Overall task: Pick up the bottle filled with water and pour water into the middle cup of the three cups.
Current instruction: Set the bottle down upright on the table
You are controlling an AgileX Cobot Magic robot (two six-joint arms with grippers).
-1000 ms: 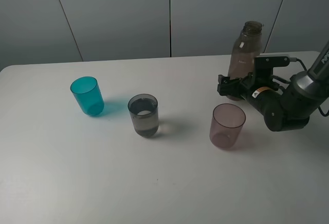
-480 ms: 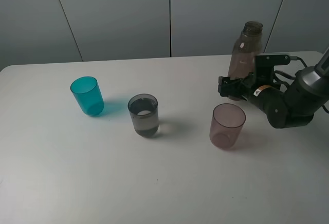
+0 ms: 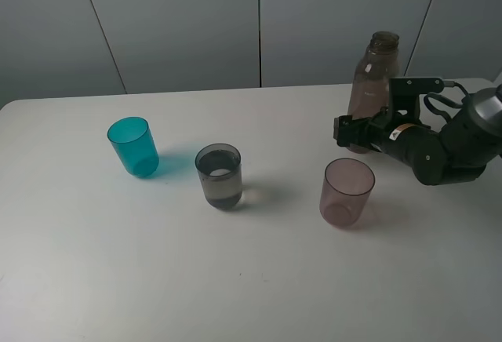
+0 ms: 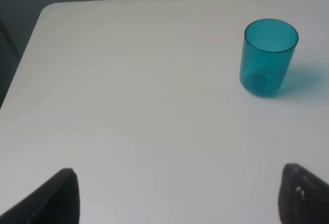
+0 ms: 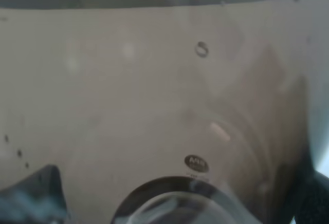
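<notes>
A white surface (image 3: 259,279) fills most of the high view, with three cups in a loose row across it: a teal cup (image 3: 132,146) at centre left, the middle cup (image 3: 219,175), smoky grey with a little liquid in its base, just left of centre, and a pinkish-mauve cup (image 3: 346,192) to the right of centre. All three stand upright and well apart from one another.

At upper right the bottle (image 3: 375,83), tall and smoky brown, stands upright on the surface near the far edge, its wide mouth uncapped. The right gripper (image 3: 351,132) sits low at the bottle's base, its black jaws spread wide on either side of the lower body; whether the pads touch the plastic cannot be told. The right wrist view is taken up almost wholly by the bottle's translucent wall (image 5: 169,106) at close range, with dark finger (image 5: 36,193) tips at the lower corners.

The left wrist view looks across bare surface (image 4: 128,106) to the teal cup (image 4: 269,57) in the upper right of its frame. The left gripper (image 4: 177,196) shows two dark fingertips far apart at the lower corners, nothing between them.
</notes>
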